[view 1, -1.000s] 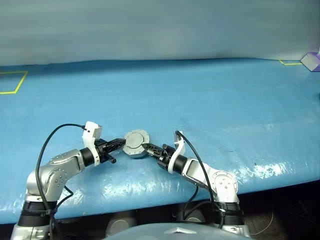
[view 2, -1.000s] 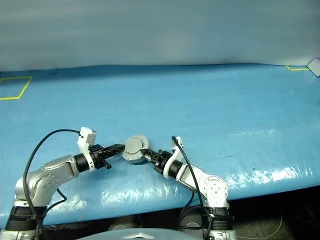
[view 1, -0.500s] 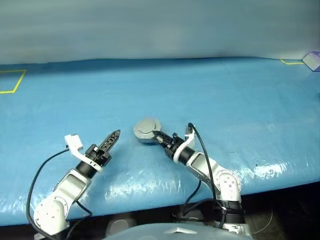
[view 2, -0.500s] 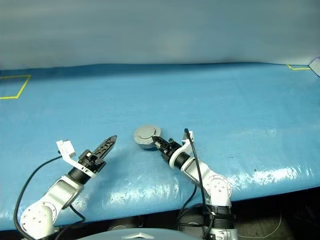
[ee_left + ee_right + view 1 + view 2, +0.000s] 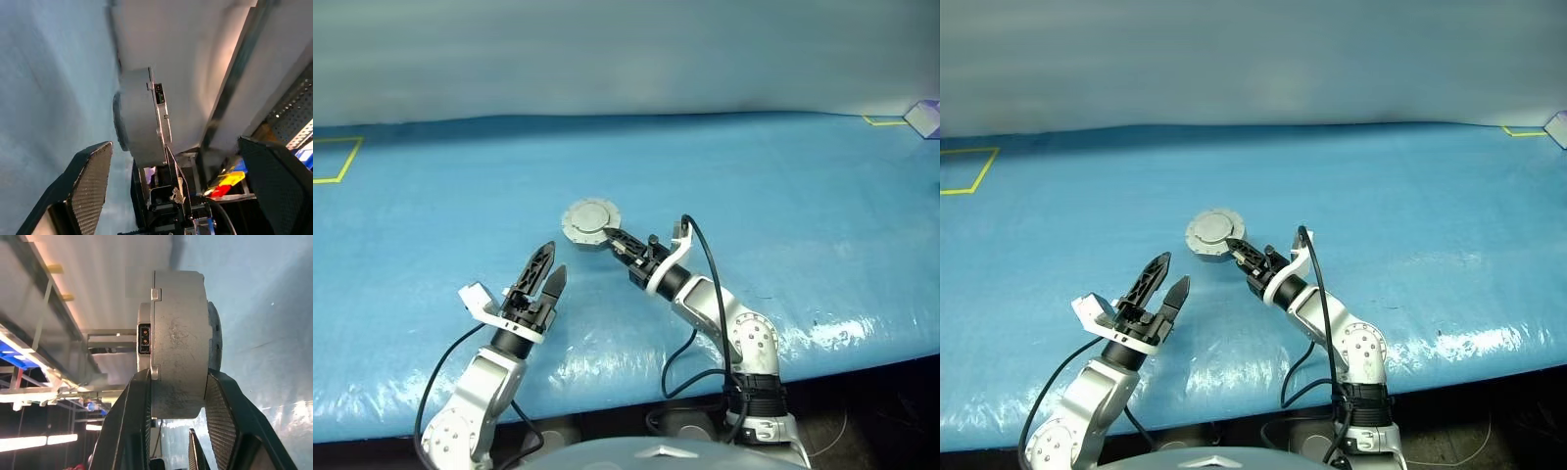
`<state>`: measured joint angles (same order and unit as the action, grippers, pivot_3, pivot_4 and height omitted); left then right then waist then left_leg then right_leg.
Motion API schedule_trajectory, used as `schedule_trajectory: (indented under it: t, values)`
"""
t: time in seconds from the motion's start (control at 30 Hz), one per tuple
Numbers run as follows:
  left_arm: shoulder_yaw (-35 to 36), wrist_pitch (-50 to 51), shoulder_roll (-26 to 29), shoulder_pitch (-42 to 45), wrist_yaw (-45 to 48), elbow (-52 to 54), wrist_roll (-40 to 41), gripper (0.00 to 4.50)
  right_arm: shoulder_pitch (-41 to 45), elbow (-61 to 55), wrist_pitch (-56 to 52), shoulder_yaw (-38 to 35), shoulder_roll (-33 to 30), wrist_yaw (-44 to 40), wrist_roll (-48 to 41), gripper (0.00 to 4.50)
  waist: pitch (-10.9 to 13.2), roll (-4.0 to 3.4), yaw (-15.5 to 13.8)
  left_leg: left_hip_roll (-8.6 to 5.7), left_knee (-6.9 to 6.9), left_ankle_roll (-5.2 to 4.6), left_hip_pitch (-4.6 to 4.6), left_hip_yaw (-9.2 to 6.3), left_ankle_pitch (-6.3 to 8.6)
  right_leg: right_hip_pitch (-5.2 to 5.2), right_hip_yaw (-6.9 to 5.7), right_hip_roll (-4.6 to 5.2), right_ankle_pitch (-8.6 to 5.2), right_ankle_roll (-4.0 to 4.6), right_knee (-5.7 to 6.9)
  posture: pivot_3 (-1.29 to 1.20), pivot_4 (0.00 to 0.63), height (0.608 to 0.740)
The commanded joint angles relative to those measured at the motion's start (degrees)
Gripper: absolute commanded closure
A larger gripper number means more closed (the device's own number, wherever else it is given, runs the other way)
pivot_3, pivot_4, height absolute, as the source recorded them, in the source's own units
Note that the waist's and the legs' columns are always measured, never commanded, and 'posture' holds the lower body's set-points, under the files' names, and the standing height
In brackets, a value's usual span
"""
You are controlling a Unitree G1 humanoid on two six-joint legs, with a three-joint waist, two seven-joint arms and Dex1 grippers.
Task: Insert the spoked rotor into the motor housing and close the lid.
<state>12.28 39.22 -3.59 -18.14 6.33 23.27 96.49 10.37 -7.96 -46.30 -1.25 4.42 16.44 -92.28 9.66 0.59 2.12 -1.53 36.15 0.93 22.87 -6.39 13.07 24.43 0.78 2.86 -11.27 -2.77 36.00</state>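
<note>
The motor housing (image 5: 589, 223) is a short round grey cup held off the blue table, and my right gripper (image 5: 610, 236) is shut on its side. In the right wrist view the fingers (image 5: 132, 426) clamp the housing (image 5: 178, 357) across its thickness. The lid (image 5: 1214, 228) lies closed on the cup, its plain grey face showing. My left gripper (image 5: 551, 264) stands open and empty, down and to the left of the housing, apart from it. The left wrist view looks between its fingers (image 5: 90, 178) at the housing (image 5: 142, 117). The spoked rotor is hidden.
A blue sheet covers the table (image 5: 754, 186). Yellow tape marks lie at the far left (image 5: 352, 160) and far right (image 5: 876, 121). A small purple and white object (image 5: 925, 117) sits at the far right corner. The table's front edge (image 5: 862, 348) runs just before my arms.
My left gripper let go of the housing, opened wide, rolled and rose. My right gripper carried the housing up and farther away.
</note>
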Motion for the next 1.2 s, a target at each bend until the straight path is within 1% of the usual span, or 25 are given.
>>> schedule_trajectory:
  t: [0.03, 0.27, 0.43, 0.67, 0.93, 1.2]
  values:
    - [-2.4, -1.1, -2.5, -0.1, 1.7, 0.7, 3.0, 0.00, 0.3, -5.2, 0.0, 2.5, 3.8, -1.5, -4.0, 3.34, 0.0, 0.00, 0.0, 0.00, 0.00, 0.00, 0.00, 0.00, 0.00, 0.00, 0.00, 0.00, 0.00, 0.00, 0.00, 0.00, 0.150, 0.740]
    - [-3.5, -2.1, -0.6, 0.6, 5.5, -2.1, 3.0, 0.00, -2.2, -6.6, -0.9, 6.3, 2.4, -0.9, -6.2, 3.34, 0.0, -0.01, 0.0, 0.00, 0.00, 0.00, 0.00, 0.00, 0.00, 0.00, 0.01, -0.01, 0.00, 0.00, 0.00, 0.00, 0.150, 0.740]
    - [-3.6, -2.5, -0.6, 1.2, 7.3, -3.2, 3.5, 0.00, -3.8, -7.3, -1.5, 7.8, 1.2, -0.8, -7.1, 3.34, 0.0, -0.01, 0.0, 0.00, 0.03, 0.00, 0.01, 0.00, 0.00, -0.01, 0.01, -0.02, 0.00, 0.00, 0.00, 0.00, 0.150, 0.740]
    - [-4.8, -4.3, -1.7, 1.8, 4.1, -2.9, 2.8, 0.00, -4.6, -9.3, -1.4, 8.2, 0.5, -0.2, -8.5, 3.34, 0.0, 0.00, 0.0, 0.00, 0.03, -0.01, 0.01, -0.01, 0.00, -0.01, 0.01, -0.02, 0.00, 0.00, 0.00, 0.00, 0.150, 0.740]
    - [-7.4, -5.1, -1.3, -0.1, 0.8, -0.2, 3.0, 0.00, -3.5, -9.0, 0.2, 7.0, 0.5, -0.5, -7.5, 3.34, 0.0, -0.01, 0.0, 0.00, 0.03, -0.02, 0.01, 0.00, 0.01, -0.01, 0.05, -0.04, 0.00, 0.01, -0.01, 0.00, 0.150, 0.740]
    - [-9.4, -7.7, -2.1, -1.1, -0.9, 2.8, 2.4, 0.00, -3.3, -8.6, 0.3, 7.2, 0.5, -1.1, -6.7, 3.34, 0.0, -0.01, 0.0, 0.01, 0.04, -0.02, 0.01, 0.00, 0.01, -0.01, 0.06, -0.05, 0.00, 0.01, 0.00, 0.00, 0.150, 0.740]
